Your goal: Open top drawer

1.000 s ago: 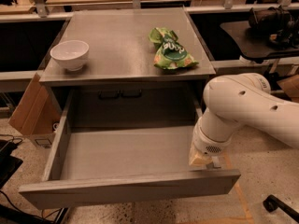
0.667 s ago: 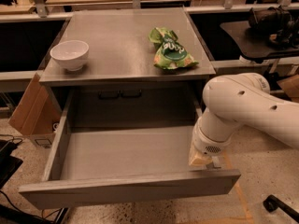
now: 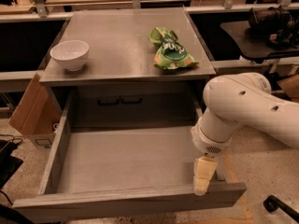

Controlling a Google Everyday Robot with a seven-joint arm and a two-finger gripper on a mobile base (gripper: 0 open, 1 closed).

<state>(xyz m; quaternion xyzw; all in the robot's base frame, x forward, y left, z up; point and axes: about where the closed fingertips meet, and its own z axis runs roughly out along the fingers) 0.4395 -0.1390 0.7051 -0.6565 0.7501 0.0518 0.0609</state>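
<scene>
Grey cabinet point(image 3: 122, 50), top drawer point(image 3: 126, 160) open, gripper point(image 3: 204, 175) against its front panel

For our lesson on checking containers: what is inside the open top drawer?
The top drawer shows a bare grey floor and walls, and two black handles at the back. The gripper hangs inside at the front corner on the picture's right, hiding that spot.

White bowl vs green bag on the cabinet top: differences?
The small round white bowl stands upright at the left of the grey cabinet top; the crumpled green snack bag lies flat toward the right. The bowl is plain, the bag printed. Both sit above the open top drawer, with the end effector at its front right corner.
</scene>
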